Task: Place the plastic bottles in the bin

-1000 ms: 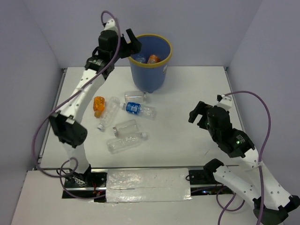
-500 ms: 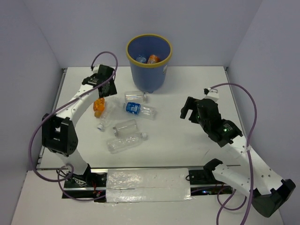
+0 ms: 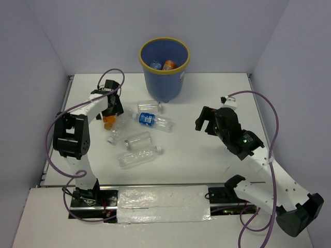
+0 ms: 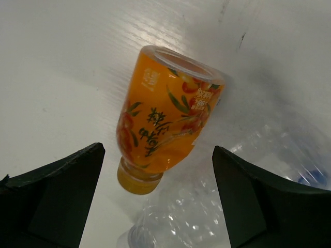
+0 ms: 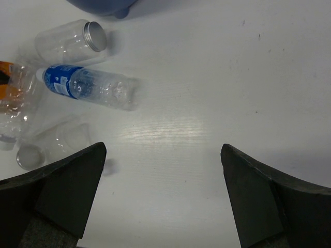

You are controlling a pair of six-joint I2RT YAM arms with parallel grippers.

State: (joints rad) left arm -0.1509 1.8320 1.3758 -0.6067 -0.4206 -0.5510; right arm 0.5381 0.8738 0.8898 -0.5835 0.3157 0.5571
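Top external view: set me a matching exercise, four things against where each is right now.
1 orange table bottle
2 blue-label bottle
3 bin
4 right tool

a far side of the table, bottles inside
b open, over bare table, holding nothing
c directly under the open left tool
d on its side, just in front of the bin's foot

Pairs: 1-c, 2-d, 3-a, 4-b

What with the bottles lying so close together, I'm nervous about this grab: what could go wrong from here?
The open left gripper hangs over the orange bottle, and a clear bottle lies right beside it; a finger may come down on that neighbour and shove or pinch it.
The orange bottle lies on its side, so a nudge could roll it out of the jaws.
The bin stands tall; a low carry might hit its yellow rim.
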